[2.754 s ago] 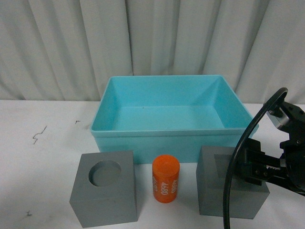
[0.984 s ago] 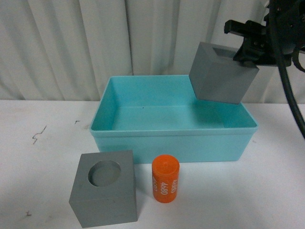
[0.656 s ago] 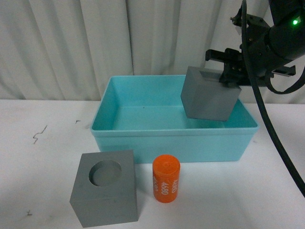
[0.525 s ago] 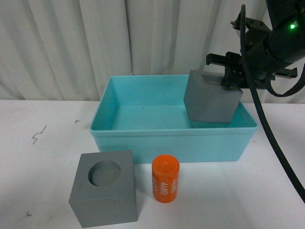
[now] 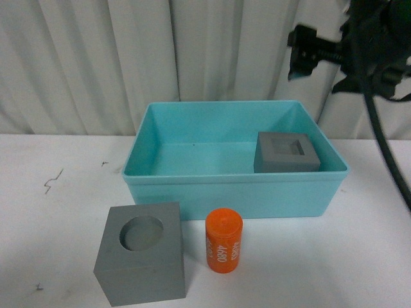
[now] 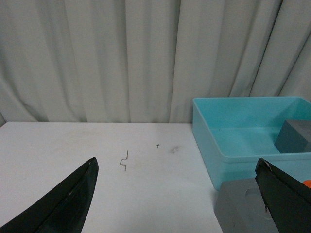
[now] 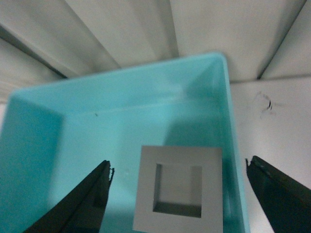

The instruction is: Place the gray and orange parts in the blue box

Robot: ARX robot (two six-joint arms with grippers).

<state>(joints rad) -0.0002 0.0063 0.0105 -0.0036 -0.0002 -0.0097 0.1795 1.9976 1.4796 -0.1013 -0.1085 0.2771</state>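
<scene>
The gray cube with a square recess [image 5: 286, 152] rests inside the blue box [image 5: 234, 189], near its right wall, recess up. High above it my right gripper [image 7: 178, 166] hangs open; the cube [image 7: 146, 194] lies free below, between the fingers, inside the box [image 7: 232, 121]. In front of the box on the white table stand the gray cube with a round recess [image 5: 141, 260] and the upright orange cylinder [image 5: 223, 240]. My left gripper [image 6: 176, 161] is open and empty over the table, left of the box [image 6: 214, 145] and the round-recess cube [image 6: 240, 208].
A white curtain closes off the back. The right arm [image 5: 372, 38] and its black cable [image 5: 385, 147] hang at the upper right, above the box's right end. Small dark scribble marks [image 5: 51, 181] lie on the table at the left.
My right gripper carried the square-recess cube over the box, lowered it, let go and rose. The cube now sits on the box floor. The round-recess cube and the cylinder have not moved.
</scene>
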